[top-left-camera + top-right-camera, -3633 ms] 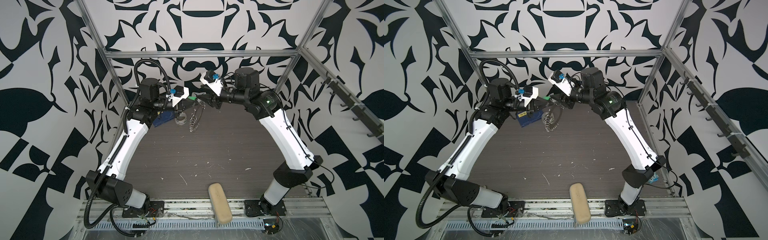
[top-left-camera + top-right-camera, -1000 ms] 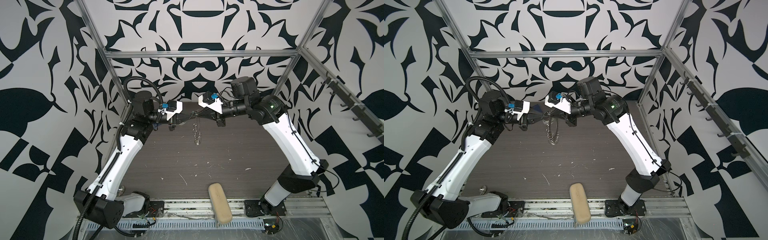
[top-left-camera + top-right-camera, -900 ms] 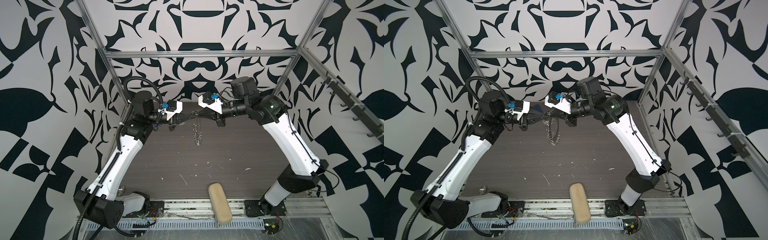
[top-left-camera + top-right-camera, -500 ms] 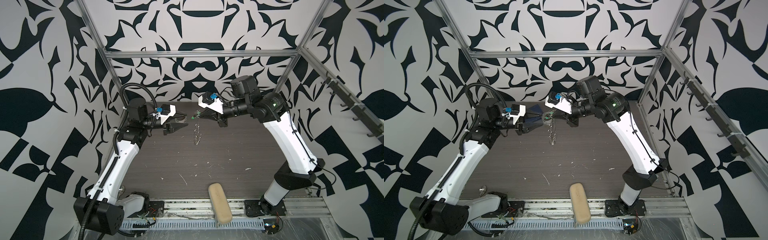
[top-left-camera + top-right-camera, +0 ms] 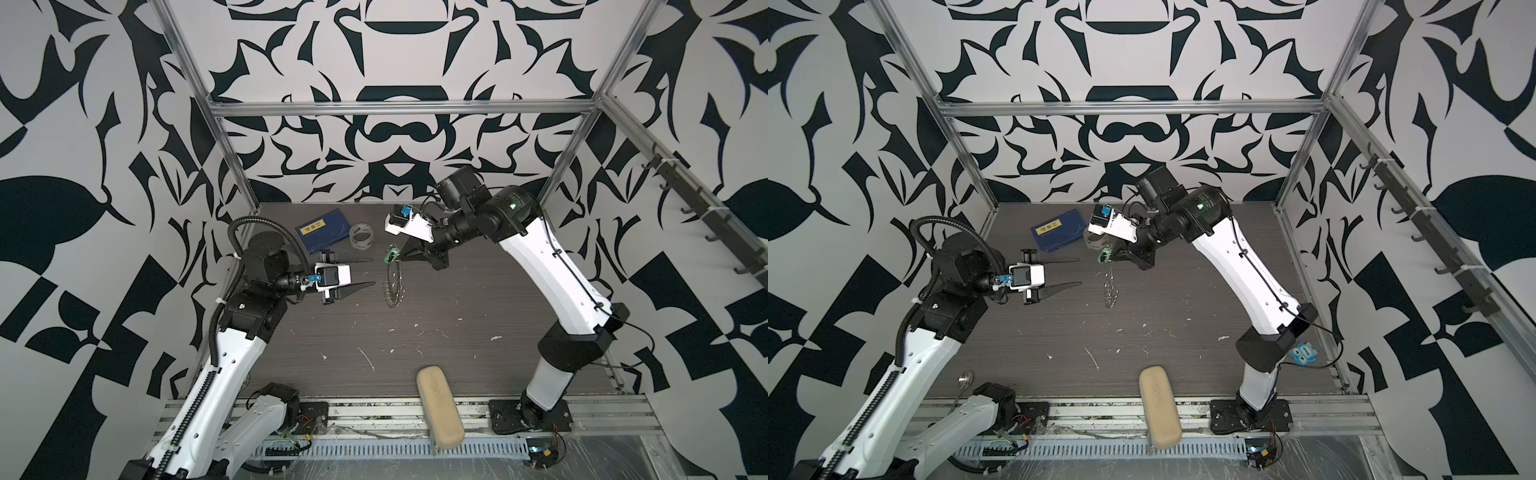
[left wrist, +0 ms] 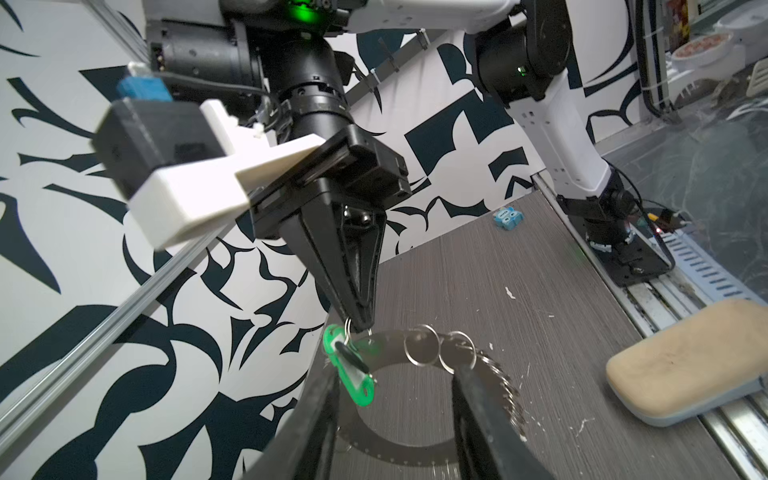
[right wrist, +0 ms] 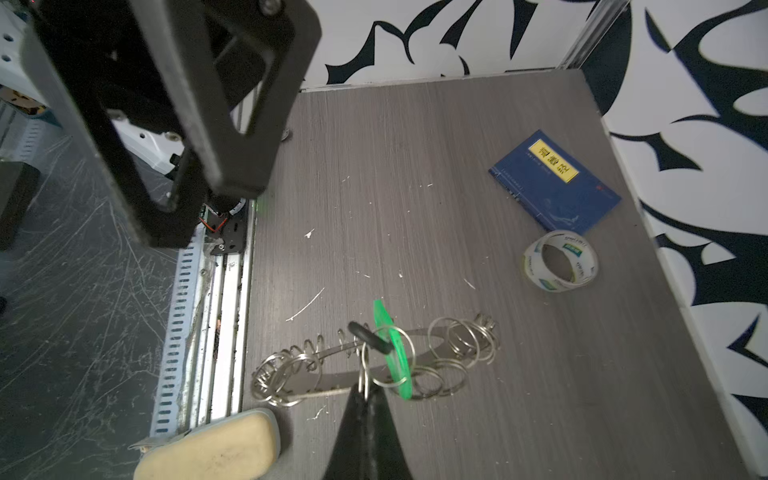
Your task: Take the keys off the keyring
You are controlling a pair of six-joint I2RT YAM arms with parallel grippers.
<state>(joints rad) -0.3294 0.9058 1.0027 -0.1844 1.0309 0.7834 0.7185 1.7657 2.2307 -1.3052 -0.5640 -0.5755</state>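
The keyring (image 5: 392,286), a flat grey metal disc fringed with wire loops, hangs on edge above the table. My right gripper (image 5: 401,257) is shut on one of its wire loops at the top, as the right wrist view shows (image 7: 365,392). The keys, one green tag (image 5: 390,256) with a dark bit, dangle from a loop right at that gripper's tip (image 6: 349,365). My left gripper (image 5: 372,272) stands open with nothing between its fingers (image 6: 316,415). It is a short way left of the keyring (image 5: 1109,286), pointing at it.
A blue book (image 5: 322,229) and a clear tape roll (image 5: 361,237) lie at the back of the table behind the grippers. A beige case (image 5: 439,407) sits on the front rail. A spoon (image 5: 965,378) lies front left, a small blue toy (image 5: 1304,353) at the right edge.
My left gripper has opened, let go at the keyring and drawn back to the left. The right gripper still holds the hanging keyring but has brought it toward the front of the table.
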